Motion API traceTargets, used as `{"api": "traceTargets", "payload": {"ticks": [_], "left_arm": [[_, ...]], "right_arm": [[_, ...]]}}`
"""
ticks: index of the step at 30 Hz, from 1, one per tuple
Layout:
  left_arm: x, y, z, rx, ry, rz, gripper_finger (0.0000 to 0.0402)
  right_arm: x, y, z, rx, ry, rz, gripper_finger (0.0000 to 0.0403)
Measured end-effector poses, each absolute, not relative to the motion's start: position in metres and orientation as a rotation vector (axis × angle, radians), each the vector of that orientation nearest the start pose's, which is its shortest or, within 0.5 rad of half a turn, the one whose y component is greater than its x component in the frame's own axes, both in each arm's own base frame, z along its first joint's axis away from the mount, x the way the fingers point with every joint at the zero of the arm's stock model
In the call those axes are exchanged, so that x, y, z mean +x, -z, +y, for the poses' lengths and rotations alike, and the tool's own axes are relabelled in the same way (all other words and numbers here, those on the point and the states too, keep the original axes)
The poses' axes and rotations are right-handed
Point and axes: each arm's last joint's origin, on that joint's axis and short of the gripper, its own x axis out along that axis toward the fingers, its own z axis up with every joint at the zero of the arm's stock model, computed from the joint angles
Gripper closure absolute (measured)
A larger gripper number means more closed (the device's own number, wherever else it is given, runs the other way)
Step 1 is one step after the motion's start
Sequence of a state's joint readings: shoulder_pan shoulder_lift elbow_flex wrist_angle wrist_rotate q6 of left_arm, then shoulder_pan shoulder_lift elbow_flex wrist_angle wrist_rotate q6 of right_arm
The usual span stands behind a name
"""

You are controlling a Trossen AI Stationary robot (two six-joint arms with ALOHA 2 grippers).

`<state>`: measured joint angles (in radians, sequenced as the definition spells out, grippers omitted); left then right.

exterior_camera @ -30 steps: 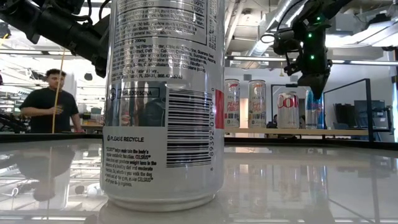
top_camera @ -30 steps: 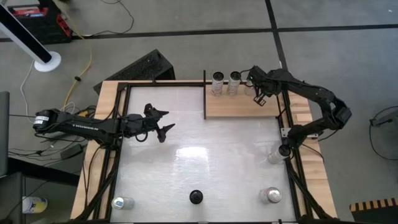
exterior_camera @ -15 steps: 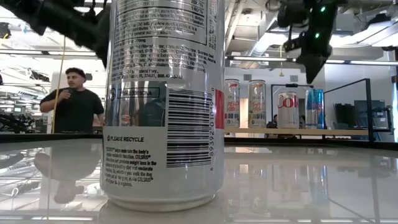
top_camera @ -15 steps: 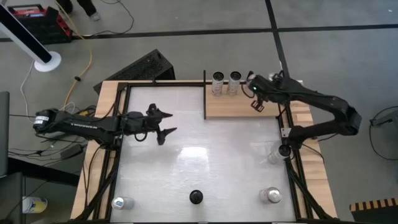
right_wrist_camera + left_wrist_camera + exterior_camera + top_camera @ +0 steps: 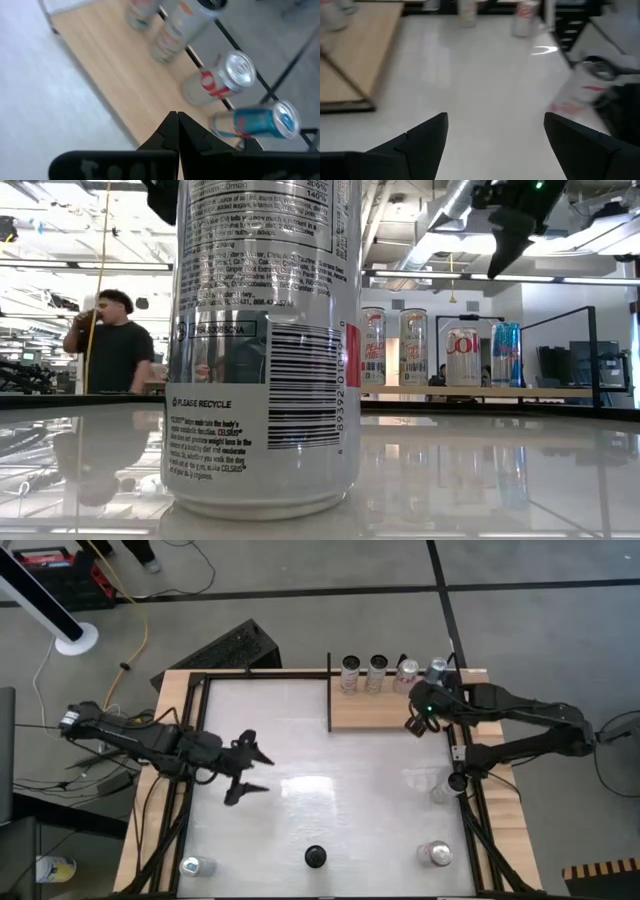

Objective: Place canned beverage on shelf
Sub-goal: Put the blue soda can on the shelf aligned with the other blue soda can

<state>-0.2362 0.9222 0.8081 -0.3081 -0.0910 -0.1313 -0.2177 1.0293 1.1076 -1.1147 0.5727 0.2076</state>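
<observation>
Standing along the far edge of the shelf (image 5: 390,710) at about one o'clock on the table are four cans: two silver cans (image 5: 363,672), a red-lettered white can (image 5: 406,673) and a blue can (image 5: 437,669), lined up tidily so the front of the plank stays free. The right gripper (image 5: 412,725) hangs over the shelf's front edge, fingers clenched on nothing, apparently done with that row. The left gripper (image 5: 243,769) hovers over the white tabletop (image 5: 330,780) at nine o'clock, spread wide and empty, likely readying for another can. Four more cans wait off the shelf: one at seven o'clock (image 5: 197,866), one at six (image 5: 315,857), two near four to five (image 5: 437,854).
</observation>
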Motion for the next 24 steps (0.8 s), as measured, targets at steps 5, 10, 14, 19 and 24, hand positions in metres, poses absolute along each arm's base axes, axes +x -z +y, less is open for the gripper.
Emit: {"api": "traceTargets", "payload": {"ticks": [5, 10, 14, 19, 24], "left_arm": [[0.186, -0.319, -0.070, -0.063, 0.243, 0.415, 0.0089], [0.187, -0.347, -0.092, -0.062, 0.243, 0.405, 0.0095], [0.198, -0.360, -0.122, -0.056, 0.216, 0.470, 0.0095], [0.214, -0.360, -0.162, -0.056, 0.131, 0.647, 0.0096], [0.225, -0.359, -0.189, -0.201, -0.009, 0.865, 0.0096]], "right_arm": [[0.169, -0.332, -0.037, -0.020, 0.752, 0.906, 0.0382], [0.175, -0.332, -0.027, -0.042, 0.697, 0.884, 0.0382], [0.175, -0.331, -0.019, -0.063, 0.656, 0.888, 0.0382], [0.177, -0.332, -0.011, -0.108, 0.599, 0.888, 0.0382], [0.177, -0.332, -0.005, -0.190, 0.533, 0.903, 0.0382]]}}
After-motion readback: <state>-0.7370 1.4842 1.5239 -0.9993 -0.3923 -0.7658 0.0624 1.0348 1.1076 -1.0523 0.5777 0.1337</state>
